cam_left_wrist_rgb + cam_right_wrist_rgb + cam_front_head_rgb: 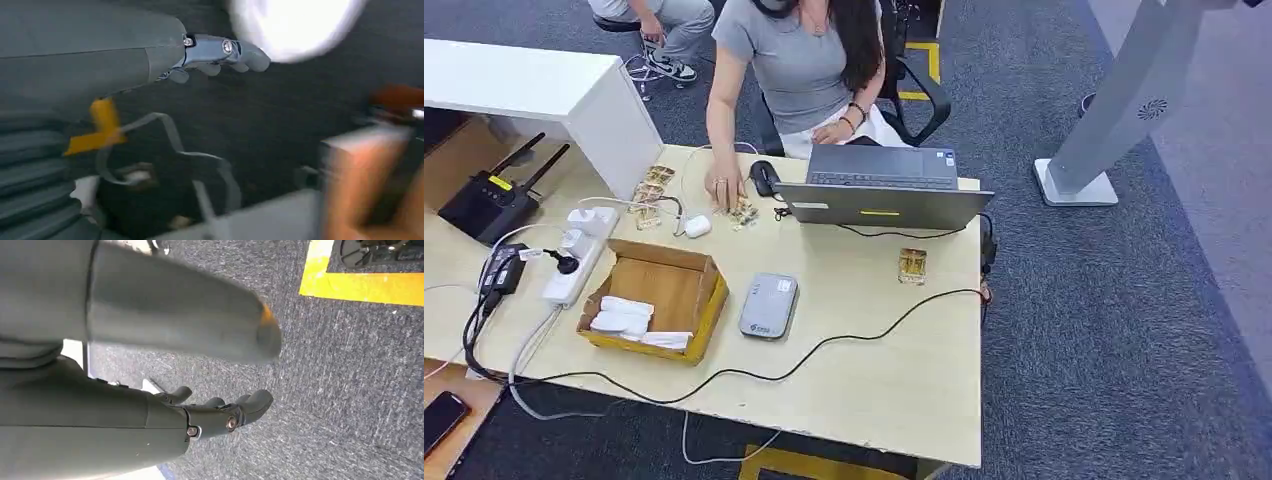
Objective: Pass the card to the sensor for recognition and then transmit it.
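Note:
Several white cards (629, 320) lie in an open cardboard box (686, 262) on the left half of the wooden desk (894, 380). Just right of the box sits the grey card sensor (768, 306), flat on the desk, with a black cable curving past it. My left hand (210, 52) hangs in blurred, dim surroundings below desk level and holds nothing, its fingers loosely extended. My right hand (215, 415) hangs over grey carpet, fingers apart and empty, with the thumb (200, 315) spread wide.
A person sits at the desk's far side behind a laptop (879, 185), one hand (724, 188) on small gold pieces. A clear gold tag (912, 265), a power strip (579, 250), a router (489, 200) and cables lie on the desk. A white stand (1114, 110) rises at right.

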Robot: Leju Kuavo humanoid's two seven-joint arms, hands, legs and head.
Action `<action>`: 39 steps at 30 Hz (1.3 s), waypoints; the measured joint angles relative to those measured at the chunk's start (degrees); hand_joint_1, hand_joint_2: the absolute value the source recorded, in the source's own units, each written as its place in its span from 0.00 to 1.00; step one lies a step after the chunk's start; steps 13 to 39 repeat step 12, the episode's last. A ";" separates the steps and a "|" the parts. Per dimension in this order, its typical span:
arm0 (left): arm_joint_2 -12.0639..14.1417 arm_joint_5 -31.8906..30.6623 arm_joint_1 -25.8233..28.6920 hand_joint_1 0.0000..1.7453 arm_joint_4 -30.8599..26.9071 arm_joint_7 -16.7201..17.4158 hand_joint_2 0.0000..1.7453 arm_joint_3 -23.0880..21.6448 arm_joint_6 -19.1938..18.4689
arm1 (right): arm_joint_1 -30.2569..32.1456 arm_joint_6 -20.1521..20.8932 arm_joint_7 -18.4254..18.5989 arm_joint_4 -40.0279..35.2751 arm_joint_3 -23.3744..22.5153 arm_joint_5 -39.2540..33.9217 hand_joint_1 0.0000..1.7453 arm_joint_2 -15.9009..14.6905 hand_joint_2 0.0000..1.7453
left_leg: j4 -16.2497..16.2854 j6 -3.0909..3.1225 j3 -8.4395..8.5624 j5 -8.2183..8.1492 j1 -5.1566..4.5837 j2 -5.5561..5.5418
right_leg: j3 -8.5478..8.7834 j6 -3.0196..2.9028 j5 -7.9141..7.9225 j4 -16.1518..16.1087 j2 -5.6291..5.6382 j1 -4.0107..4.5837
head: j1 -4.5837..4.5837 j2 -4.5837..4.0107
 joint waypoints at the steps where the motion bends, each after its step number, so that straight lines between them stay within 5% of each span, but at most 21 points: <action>1: -0.24 -0.66 -0.17 0.00 2.32 0.09 1.00 -0.02 0.63 | 0.03 0.00 -0.04 -0.02 0.20 -0.35 0.00 0.00 1.00 | 0.02 0.00 0.01 0.00 0.00 0.00 | 0.01 0.01 0.01 -0.01 0.00 0.00 | 0.00 0.00; 3: -0.37 -1.44 -0.45 0.00 5.99 0.42 1.00 -0.44 1.48 | 0.25 0.04 -0.15 -0.15 1.60 -2.36 0.00 0.00 1.00 | 0.04 0.01 0.02 0.00 -0.04 0.00 | 0.04 0.08 0.05 -0.01 0.01 -0.01 | 0.00 0.00; 4: -0.44 -1.75 -0.45 0.00 7.17 0.61 0.00 -1.05 1.66 | 0.39 0.09 -0.15 -0.26 2.28 -3.46 0.00 0.00 1.00 | 0.04 0.01 0.02 0.00 -0.03 0.01 | 0.07 0.07 0.06 -0.01 0.02 -0.01 | 0.00 0.00; 5: -0.55 -2.03 -0.45 0.00 8.30 1.03 0.00 -1.60 1.83 | 0.52 0.11 -0.20 -0.39 3.04 -4.73 0.00 -0.02 0.00 | 0.05 0.01 0.02 0.00 0.00 0.01 | 0.08 0.07 0.09 -0.01 0.02 -0.01 | 0.00 0.00; 12: -0.61 -3.43 -0.26 0.00 12.17 3.50 0.00 -8.00 3.36 | 1.56 0.79 -0.37 -1.44 9.16 -13.93 0.00 -0.39 0.00 | 0.04 -0.01 0.03 0.01 0.07 0.01 | 0.07 0.07 0.08 0.00 0.02 0.05 | 0.00 0.00; 39: -0.61 -3.43 -0.26 0.00 12.17 3.50 0.00 -8.00 3.36 | 1.56 0.79 -0.37 -1.44 9.16 -13.93 0.00 -0.39 0.00 | 0.04 -0.01 0.03 0.01 0.07 0.01 | 0.07 0.07 0.08 0.00 0.02 0.05 | 0.00 0.00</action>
